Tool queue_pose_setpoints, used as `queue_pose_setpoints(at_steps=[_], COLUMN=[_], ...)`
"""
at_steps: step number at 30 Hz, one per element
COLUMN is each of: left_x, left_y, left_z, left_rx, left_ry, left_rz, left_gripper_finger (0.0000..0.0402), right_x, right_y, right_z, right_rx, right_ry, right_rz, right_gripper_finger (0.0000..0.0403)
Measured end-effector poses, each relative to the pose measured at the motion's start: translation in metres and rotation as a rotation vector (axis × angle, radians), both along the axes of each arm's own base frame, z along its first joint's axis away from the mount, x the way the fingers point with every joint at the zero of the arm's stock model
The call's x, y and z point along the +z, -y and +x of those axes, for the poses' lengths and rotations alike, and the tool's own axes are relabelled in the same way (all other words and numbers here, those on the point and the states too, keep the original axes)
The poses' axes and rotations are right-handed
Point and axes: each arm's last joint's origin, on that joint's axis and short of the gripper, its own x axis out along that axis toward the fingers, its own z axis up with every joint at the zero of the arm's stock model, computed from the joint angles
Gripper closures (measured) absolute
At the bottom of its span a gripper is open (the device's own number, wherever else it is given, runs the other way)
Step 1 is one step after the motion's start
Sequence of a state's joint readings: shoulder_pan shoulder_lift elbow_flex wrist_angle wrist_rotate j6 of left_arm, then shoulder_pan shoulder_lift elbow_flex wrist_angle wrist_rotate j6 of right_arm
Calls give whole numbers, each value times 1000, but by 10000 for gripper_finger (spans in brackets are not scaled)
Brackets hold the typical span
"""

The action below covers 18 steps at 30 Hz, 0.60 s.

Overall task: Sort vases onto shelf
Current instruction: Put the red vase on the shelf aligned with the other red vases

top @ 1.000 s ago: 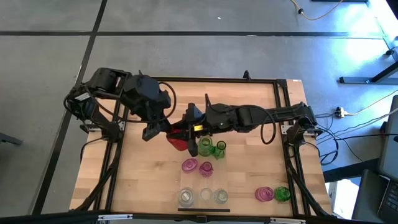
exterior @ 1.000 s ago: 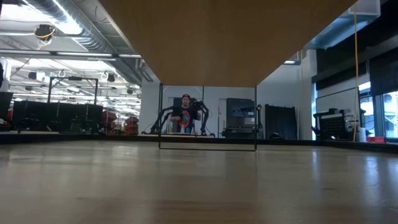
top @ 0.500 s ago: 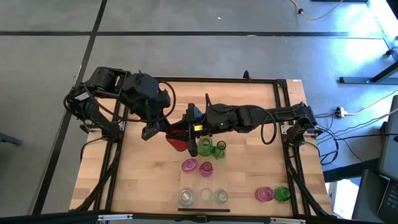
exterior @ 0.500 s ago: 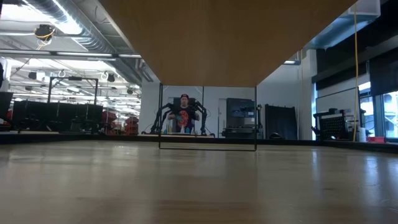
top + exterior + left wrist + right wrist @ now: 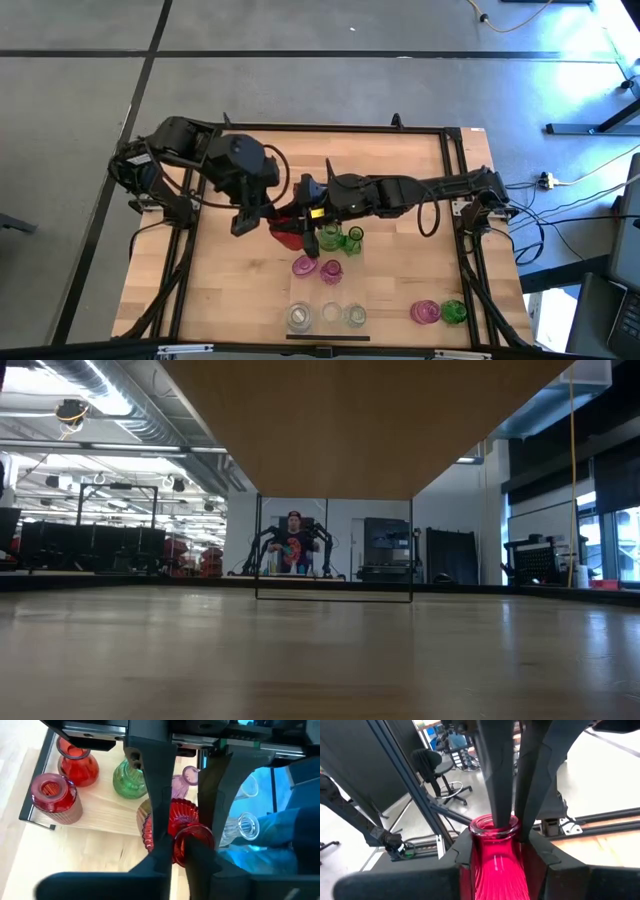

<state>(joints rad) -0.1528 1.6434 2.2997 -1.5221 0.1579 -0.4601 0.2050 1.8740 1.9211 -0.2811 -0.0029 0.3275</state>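
Both arms meet over the shelf [image 5: 97, 807], at its end where the reds and greens stand. R gripper [image 5: 495, 857] is clamped on the neck of a red vase [image 5: 186, 817], one finger each side. L gripper [image 5: 185, 852] comes in at the same vase's top, its fingers drawn in tight on the neck/rim; in the right wrist view the R fingers pinch right at the mouth. Can't tell whether the vase's base touches the shelf or hangs just above it. On the shelf beside it: two more red vases [image 5: 77, 762] [image 5: 54, 795] by the dark end strip, two green vases [image 5: 330, 237] [image 5: 353, 236] just beside the held one, two pink vases [image 5: 304, 266] [image 5: 332, 271] in the mid part, three clear vases [image 5: 298, 317] [image 5: 330, 315] [image 5: 355, 316] in a row at the opposite end. Off the shelf, on the tabletop [image 5: 230, 290] towards the R arm's side: one pink vase [image 5: 425, 312] and one green vase [image 5: 453, 312], touching or nearly so.
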Motion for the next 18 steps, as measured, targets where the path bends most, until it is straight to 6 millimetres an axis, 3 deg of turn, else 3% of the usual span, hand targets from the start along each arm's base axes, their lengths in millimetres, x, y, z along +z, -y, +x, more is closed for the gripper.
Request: queue_pose_setpoints(at_steps=[3, 18], left_x=[-1, -2], left_y=[1, 2], left_z=[2, 2], left_rx=[-15, -48], left_ry=[-4, -5], left_rz=[0, -12], left_gripper_finger=[390, 390], right_x=[0, 3], right_y=[0, 0], right_z=[0, 1], right_rx=[-1, 1], right_ry=[4, 32], right_rz=[-1, 9], right_gripper_finger=[320, 308])
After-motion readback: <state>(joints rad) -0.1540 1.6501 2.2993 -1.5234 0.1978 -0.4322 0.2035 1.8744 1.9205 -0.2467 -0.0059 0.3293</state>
